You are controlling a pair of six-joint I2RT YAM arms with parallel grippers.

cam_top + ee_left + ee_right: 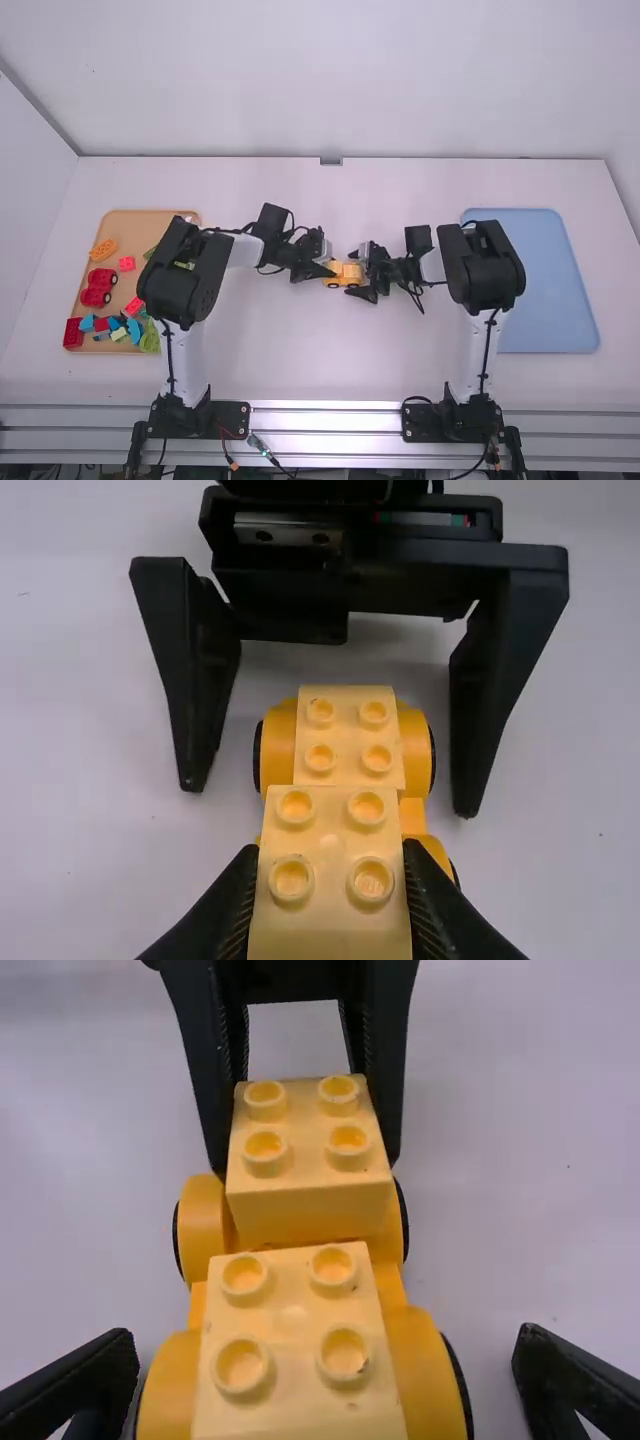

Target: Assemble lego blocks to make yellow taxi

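- White table (400,360): the ground surface of the scene, with a tray toward each side and the assembly near the middle, between the two grippers.
- Blue tray (550,290): lies flat on the right side of the table, partly behind the right arm.
- Tan tray (150,213): lies on the left side, its inner edge partly covered by the left arm; it holds loose toy parts.
- Left gripper (326,268): positioned at the left end of the assembly; its fingers are clamped on the sides of one pale yellow block.
- Right gripper (364,272): faces the left gripper from the opposite end; its fingers stand wide apart, one to each side of the assembly, touching neither block.
- Yellow wheeled base (200,1305): rests on the table between the grippers, its wheels in two pairs.
- Red wheeled base (97,288): lies in the tan tray, near its outer side.
- Held pale yellow block (330,880): four studs upward, located over the wheel pair nearer the left gripper; whether it is fully pressed down cannot be told.
- Second pale yellow block (300,1360): four studs upward, located on the base between the wheels nearer the right gripper.
- Orange block (103,250): lies in the tan tray, beyond the red wheeled base as seen from the arms' bases.
- Small red block (127,263): lies just beside the orange block.
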